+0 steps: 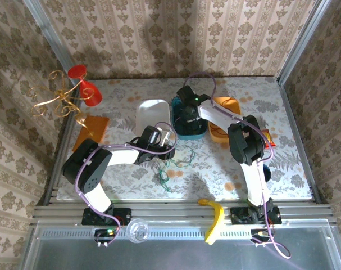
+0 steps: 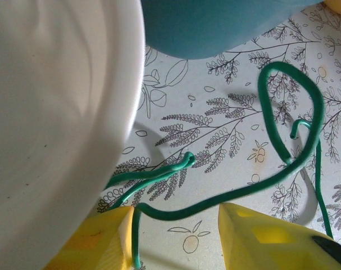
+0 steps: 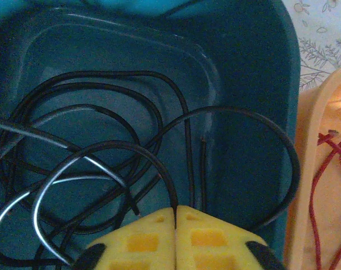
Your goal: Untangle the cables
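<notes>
Right gripper (image 3: pixel 176 214): jaws fully closed, yellow fingertips meeting along a single seam, with the black cable (image 3: pixel 188 152) pinched at that seam and rising from it. The rest of the black cable lies in several overlapping loops on the floor of the teal bin (image 3: pixel 254 67), directly below the gripper. Just to the right of the teal bin is the orange bin (image 3: pixel 310 129), which holds the red cable (image 3: pixel 319 185) in loose loops spread along its length. Left gripper (image 2: pixel 176 239): jaws wide apart, gripping nothing. The two yellow fingers (image 2: pixel 103 242) stand either side of a run of the green cable (image 2: pixel 285 66). That run lies on the patterned tablecloth (image 2: pixel 215 112), crosses the gap between the fingers and drops past the inner edge of the left-hand finger. Beyond the fingers the green cable curves into one open loop, with a free end hooked inside it. A doubled strand of it leads toward the rim of the white tray (image 2: pixel 58 112) and passes out of sight there. The white tray lies close beside the left gripper, next to the teal bin. In the top external view the green cable is spread over the table centre, in front of the three containers. A banana (image 1: pixel 213 218) rests on the near rail between the arm bases.
</notes>
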Controlling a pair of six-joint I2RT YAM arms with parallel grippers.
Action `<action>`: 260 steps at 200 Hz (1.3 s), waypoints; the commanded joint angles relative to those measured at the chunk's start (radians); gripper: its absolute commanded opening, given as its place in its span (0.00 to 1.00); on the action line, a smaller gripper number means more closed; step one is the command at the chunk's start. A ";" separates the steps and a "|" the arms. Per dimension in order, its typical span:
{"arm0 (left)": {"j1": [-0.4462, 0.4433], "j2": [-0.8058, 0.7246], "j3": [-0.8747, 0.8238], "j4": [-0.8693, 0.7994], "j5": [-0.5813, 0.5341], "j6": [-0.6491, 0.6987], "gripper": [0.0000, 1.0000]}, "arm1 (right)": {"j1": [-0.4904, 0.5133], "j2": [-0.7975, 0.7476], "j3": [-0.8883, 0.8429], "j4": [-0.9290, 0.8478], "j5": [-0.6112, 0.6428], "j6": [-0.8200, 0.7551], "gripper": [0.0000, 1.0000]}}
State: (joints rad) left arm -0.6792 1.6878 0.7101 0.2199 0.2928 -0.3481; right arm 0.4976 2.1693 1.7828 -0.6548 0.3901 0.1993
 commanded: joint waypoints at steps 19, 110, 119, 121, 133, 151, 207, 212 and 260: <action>0.000 0.062 -0.019 -0.128 0.012 -0.014 0.44 | -0.022 -0.126 -0.036 0.057 -0.043 -0.006 0.36; 0.000 0.049 -0.019 -0.119 0.037 -0.004 0.42 | -0.019 -0.559 -0.434 0.254 -0.348 0.041 0.43; 0.000 0.047 -0.021 -0.118 0.040 -0.003 0.41 | -0.011 -0.592 -0.494 0.271 -0.452 0.039 0.43; 0.001 0.046 -0.021 -0.118 0.041 -0.003 0.41 | -0.009 -0.599 -0.510 0.275 -0.477 0.039 0.43; 0.000 0.040 -0.024 -0.116 0.047 -0.003 0.42 | 0.018 -0.636 -0.594 0.297 -0.588 0.030 0.43; 0.000 0.008 -0.036 -0.102 0.063 0.000 0.43 | 0.068 -0.668 -0.707 0.325 -0.663 0.033 0.44; -0.003 -0.253 -0.069 -0.215 -0.026 0.038 0.51 | 0.169 -0.676 -0.839 0.334 -0.648 0.046 0.45; -0.003 -0.275 -0.070 -0.231 -0.031 0.043 0.52 | 0.168 -0.678 -0.846 0.342 -0.639 0.049 0.45; 0.006 -0.367 -0.113 -0.300 -0.075 0.043 0.51 | 0.167 -0.627 -0.821 0.350 -0.622 0.061 0.46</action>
State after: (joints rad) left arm -0.6800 1.3357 0.6357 -0.0105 0.2581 -0.3195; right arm 0.6662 1.5158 0.9394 -0.3267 -0.2401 0.2401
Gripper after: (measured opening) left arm 0.518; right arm 0.457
